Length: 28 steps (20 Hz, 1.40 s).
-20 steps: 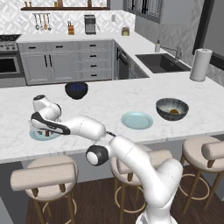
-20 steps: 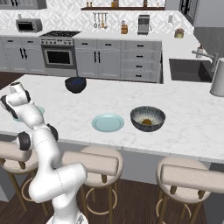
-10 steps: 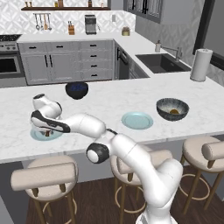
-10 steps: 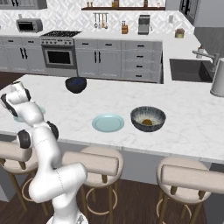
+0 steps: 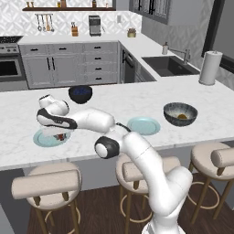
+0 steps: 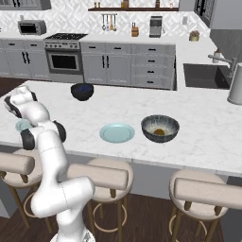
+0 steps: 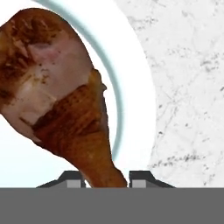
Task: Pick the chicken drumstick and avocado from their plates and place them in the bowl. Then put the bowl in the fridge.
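Hand view frames the chicken drumstick [image 7: 61, 92] held above a pale teal plate [image 7: 131, 87], its thick meaty end far from the camera and its narrow bone end tapering down between the two dark fingertips [image 7: 72, 178], so the long axis is seen to run away from the gripper [image 7: 105, 179] and slightly to one side. The jaws are seen narrowed to either side of the thin end, holding it. From the left base view, the arm is seen reaching far across its base to the left, the elbow low over the counter edge and the hand [image 5: 52, 119] bent down over the same plate [image 5: 43, 139], where a reddish scrap of the meat is visible beneath it. The bowl [image 5: 180, 114] stands well apart to the right, beyond the second, bare plate [image 5: 143, 125], with a yellowish thing, judged to be the avocado [image 6: 159, 132], already inside it.
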{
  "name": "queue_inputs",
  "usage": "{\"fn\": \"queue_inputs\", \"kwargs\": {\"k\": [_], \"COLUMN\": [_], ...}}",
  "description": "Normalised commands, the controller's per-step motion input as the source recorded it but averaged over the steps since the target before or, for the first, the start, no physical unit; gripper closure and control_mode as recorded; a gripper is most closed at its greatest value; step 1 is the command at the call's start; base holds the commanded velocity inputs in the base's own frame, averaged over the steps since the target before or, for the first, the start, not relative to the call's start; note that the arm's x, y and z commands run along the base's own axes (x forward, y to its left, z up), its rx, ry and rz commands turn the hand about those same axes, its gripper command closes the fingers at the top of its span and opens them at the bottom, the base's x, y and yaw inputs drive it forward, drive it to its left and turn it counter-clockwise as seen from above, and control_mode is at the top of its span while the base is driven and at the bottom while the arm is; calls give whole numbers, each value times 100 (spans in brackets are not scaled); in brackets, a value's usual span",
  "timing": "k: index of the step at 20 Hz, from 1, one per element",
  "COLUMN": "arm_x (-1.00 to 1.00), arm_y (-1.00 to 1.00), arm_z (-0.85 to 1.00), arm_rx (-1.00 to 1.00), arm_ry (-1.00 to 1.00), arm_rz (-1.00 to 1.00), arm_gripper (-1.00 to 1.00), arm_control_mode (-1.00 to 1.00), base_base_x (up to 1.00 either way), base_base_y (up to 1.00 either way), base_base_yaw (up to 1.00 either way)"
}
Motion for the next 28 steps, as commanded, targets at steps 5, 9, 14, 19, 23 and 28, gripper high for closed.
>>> {"fn": "queue_inputs", "kwargs": {"k": [5,9,14,19,23,28], "arm_x": [-82,-82,-99,-75,-50,-24], "arm_y": [-57,-68,-100,-100,-100,-100], "arm_z": [42,69,32,72,56,62], "arm_rx": [0,0,0,0,0,1], "arm_ry": [-2,-3,-3,-9,-10,-9], "arm_rz": [-3,-2,-2,0,0,0], "arm_gripper": [100,100,100,100,100,100], "arm_control_mode": [-100,-100,-100,-100,-100,-100], "base_base_x": [0,0,0,0,0,0], "base_base_y": [0,0,0,0,0,0], "base_base_yaw": [0,0,0,0,0,0]}}
